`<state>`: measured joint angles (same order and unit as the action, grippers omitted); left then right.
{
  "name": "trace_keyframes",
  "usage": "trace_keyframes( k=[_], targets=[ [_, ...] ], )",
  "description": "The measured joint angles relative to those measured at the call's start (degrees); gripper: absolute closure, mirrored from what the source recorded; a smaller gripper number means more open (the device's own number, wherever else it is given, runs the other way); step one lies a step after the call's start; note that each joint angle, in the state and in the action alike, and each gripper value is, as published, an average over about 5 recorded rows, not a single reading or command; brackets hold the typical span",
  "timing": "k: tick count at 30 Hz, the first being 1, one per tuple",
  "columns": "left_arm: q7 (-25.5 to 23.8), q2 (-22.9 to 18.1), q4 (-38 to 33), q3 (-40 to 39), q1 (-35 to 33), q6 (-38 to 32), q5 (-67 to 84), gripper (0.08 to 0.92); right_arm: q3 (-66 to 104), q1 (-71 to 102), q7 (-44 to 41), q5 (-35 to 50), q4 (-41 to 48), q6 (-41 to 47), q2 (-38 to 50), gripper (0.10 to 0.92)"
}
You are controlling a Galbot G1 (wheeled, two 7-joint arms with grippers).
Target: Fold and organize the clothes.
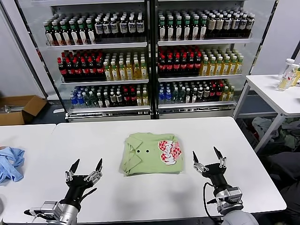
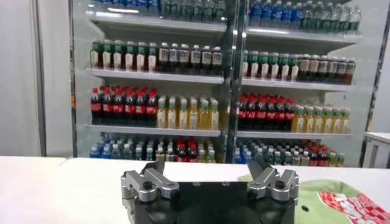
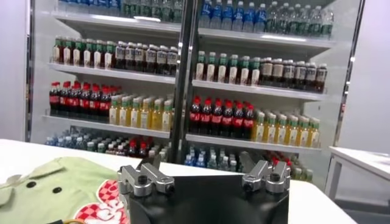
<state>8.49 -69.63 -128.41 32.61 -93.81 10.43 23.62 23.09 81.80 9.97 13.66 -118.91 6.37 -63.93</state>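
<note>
Head view: polo shirt (image 1: 151, 153) lies folded in a compact rectangle mid-worktop (image 1: 117, 197), collar and checkered graphic up. Fold looks finished; probably only tidying or retreat remains. Left pincer (image 1: 84, 168) and right pincer (image 1: 207, 156) flank it, both wide open, empty.
Left wrist: shirt edge beyond fingers (image 2: 272, 183).
Right wrist: same, nothing gripped.

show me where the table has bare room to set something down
Bare table runs along the near edge between the left gripper and right gripper, both with fingers open, and across the far strip behind the folded polo shirt. The middle is taken; the blue garment crowds the far left.
</note>
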Motion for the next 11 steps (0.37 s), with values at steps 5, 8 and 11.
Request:
trace_keyframes(
  k=[5, 8, 11],
  targets=[
    [-0.3, -0.07, -0.39, 0.17, -0.38, -0.08, -0.62, 0.177, 0.16, -0.03, 0.29, -0.4, -0.24, 0.09, -0.05, 0.203],
    [-0.47, 0.05, -0.48, 0.37, -0.57, -0.29, -1.02, 0.177, 0.02, -0.28, 0.62, -0.56, -0.26, 0.31, -0.14, 0.202],
    [-0.54, 0.1, -0.47, 0.51, -0.76, -0.42, -1.22, 0.177, -0.09, -0.56, 0.85, -0.69, -0.24, 0.44, -0.17, 0.203]
  ],
)
